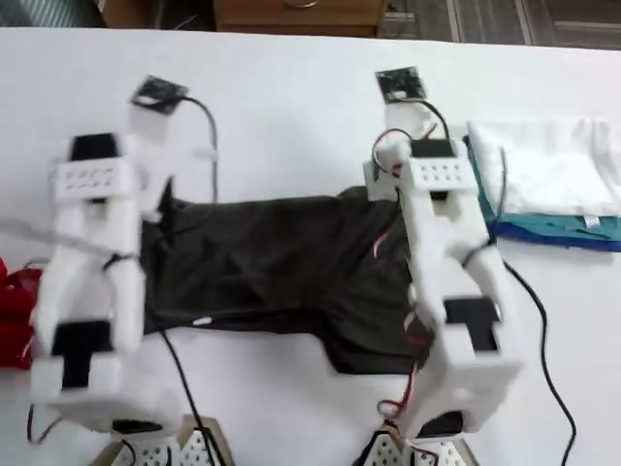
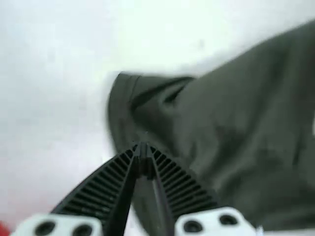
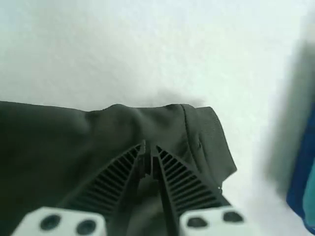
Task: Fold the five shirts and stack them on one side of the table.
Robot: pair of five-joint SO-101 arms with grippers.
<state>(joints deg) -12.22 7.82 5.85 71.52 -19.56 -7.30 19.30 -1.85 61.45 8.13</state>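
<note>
A dark shirt (image 1: 272, 262) lies spread across the middle of the white table (image 1: 291, 107), between my two arms. My left gripper (image 2: 142, 152) is shut, its tips over the dark shirt (image 2: 236, 128) near a folded-over edge on the shirt's left side. At the shirt's right side my right gripper (image 3: 147, 150) is shut on the dark shirt (image 3: 59, 142), close to a hemmed corner. A folded white shirt (image 1: 548, 165) rests on a teal-blue one (image 1: 558, 231) at the right of the table. A red shirt (image 1: 14, 316) lies crumpled at the far left edge.
The left arm (image 1: 92, 243) and right arm (image 1: 451, 262) reach over the shirt from their bases at the near edge. Cables run along both arms and across the cloth. Bare table stretches behind the shirt toward the far edge.
</note>
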